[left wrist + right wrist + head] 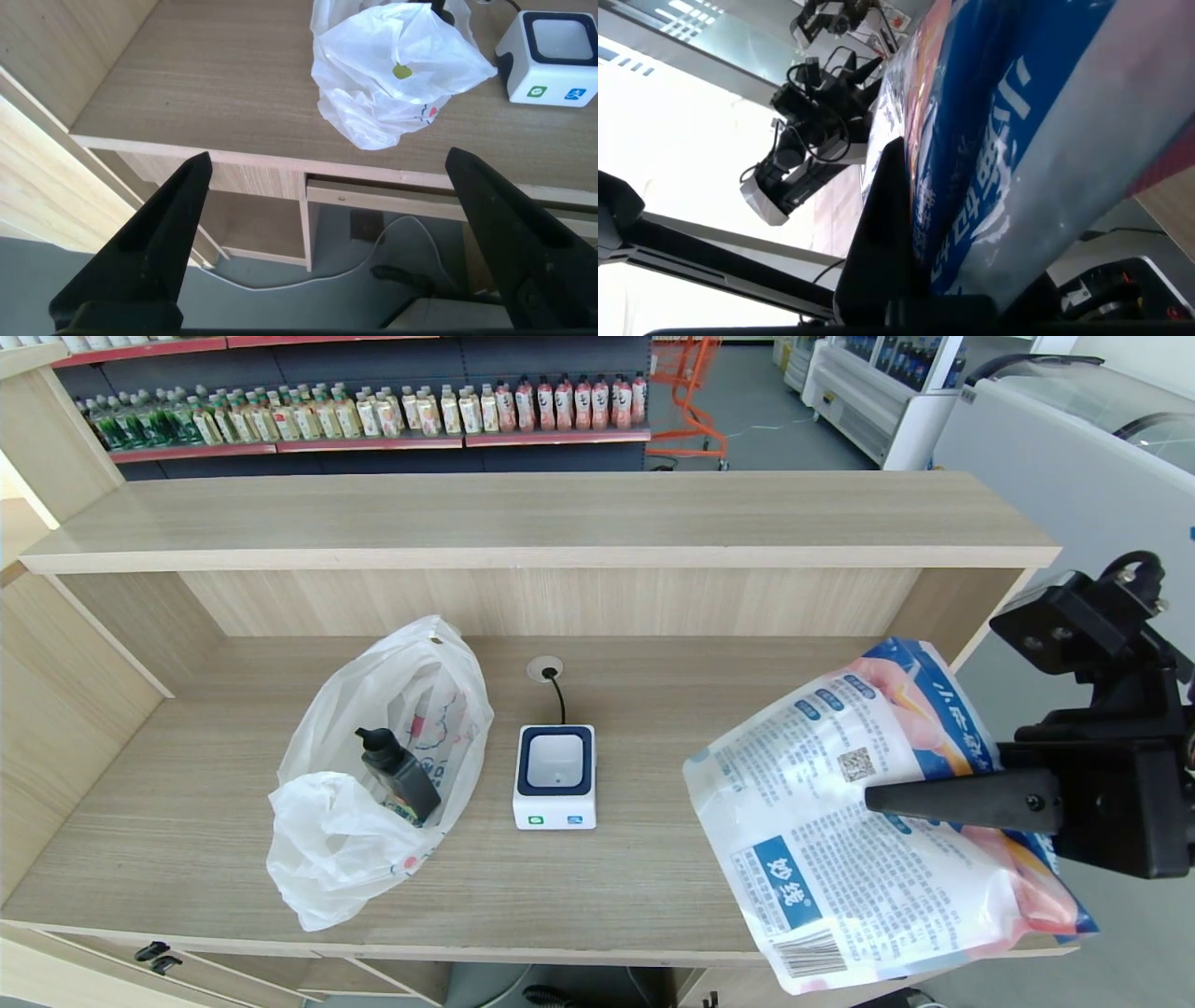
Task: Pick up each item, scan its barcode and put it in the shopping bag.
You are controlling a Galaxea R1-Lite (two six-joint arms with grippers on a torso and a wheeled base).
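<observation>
The pouch (840,859), a large white, blue and pink pack, hangs tilted in the air over the right front corner of the counter (653,709). The right gripper (896,798) is clamped on it. One black finger lies across its printed face, and the other is hidden behind the pack. The barcode (810,952) sits at the pouch's low edge, which juts out past the counter's front. In the right wrist view the pouch (1046,140) is so close that its print is hard to make out.

The scanner (555,775), a white box with a dark blue frame, stands near the middle of the counter, and its cable (558,700) runs back into a hole in the top. Just beside it, toward the robot's left, lies the shopping bag (327,840), white plastic with its mouth slack. Inside is a dark bottle (397,775), leaning, with its base covered by a crumpled fold. The bag's own print shows dimly through the plastic.

The left gripper (329,159) hangs off the counter's front edge near the bag, its fingers spread wide and holding nothing.

Shelves (373,415) of drinks stand behind the counter.
</observation>
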